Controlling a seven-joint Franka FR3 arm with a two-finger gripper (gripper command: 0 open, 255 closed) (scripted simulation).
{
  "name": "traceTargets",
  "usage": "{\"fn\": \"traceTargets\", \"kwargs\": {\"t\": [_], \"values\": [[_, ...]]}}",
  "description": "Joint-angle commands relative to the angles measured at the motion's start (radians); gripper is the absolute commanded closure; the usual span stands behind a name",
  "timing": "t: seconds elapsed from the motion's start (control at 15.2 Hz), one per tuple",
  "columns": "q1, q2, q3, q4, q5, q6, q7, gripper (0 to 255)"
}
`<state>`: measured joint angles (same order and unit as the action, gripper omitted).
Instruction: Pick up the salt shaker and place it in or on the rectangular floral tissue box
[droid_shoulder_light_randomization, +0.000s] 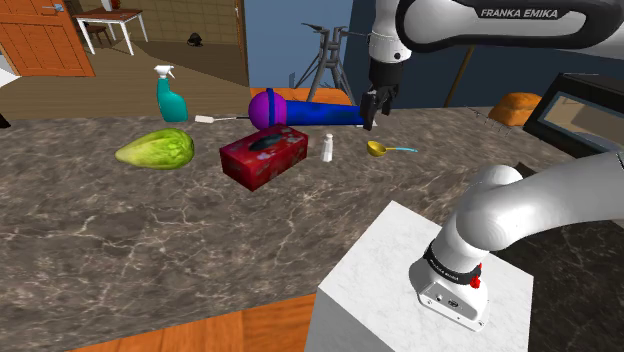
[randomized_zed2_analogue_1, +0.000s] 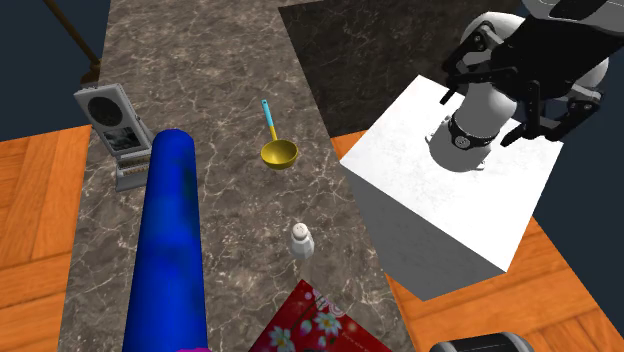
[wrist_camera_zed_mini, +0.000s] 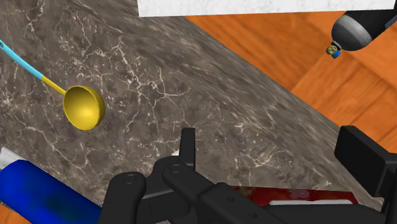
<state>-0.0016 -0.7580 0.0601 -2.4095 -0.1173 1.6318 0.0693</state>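
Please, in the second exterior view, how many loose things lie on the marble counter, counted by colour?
Grey device: 1
Blue cylinder: 1
Yellow ladle: 1
White salt shaker: 1
Red floral tissue box: 1
Total: 5

Yellow ladle (droid_shoulder_light_randomization: 377, 149), blue-purple microphone (droid_shoulder_light_randomization: 305, 112), teal spray bottle (droid_shoulder_light_randomization: 172, 100), green vegetable (droid_shoulder_light_randomization: 155, 150) on marbled counter (droid_shoulder_light_randomization: 150, 230).

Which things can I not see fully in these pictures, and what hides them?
Floral tissue box: second exterior view, cut by bottom edge; wrist view, mostly behind the fingers.
Microphone: second exterior view, head nearly all below bottom edge.
Salt shaker: shoulder view, cap holes too small to see.
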Motion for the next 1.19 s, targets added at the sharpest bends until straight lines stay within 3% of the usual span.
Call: {"fn": "traceTargets", "kwargs": {"t": [0.0, 0.53, 1.12], "values": [[0.0, 0.0, 0.0, 0.0, 0.0, 0.0, 0.0, 0], [-0.042, 0.246, -0.074, 0.024, -0.035, 0.242, -0.036, 0], [-0.076, 0.568, -0.146, 0.156, -0.03, 0.455, -0.088, 0]]}}
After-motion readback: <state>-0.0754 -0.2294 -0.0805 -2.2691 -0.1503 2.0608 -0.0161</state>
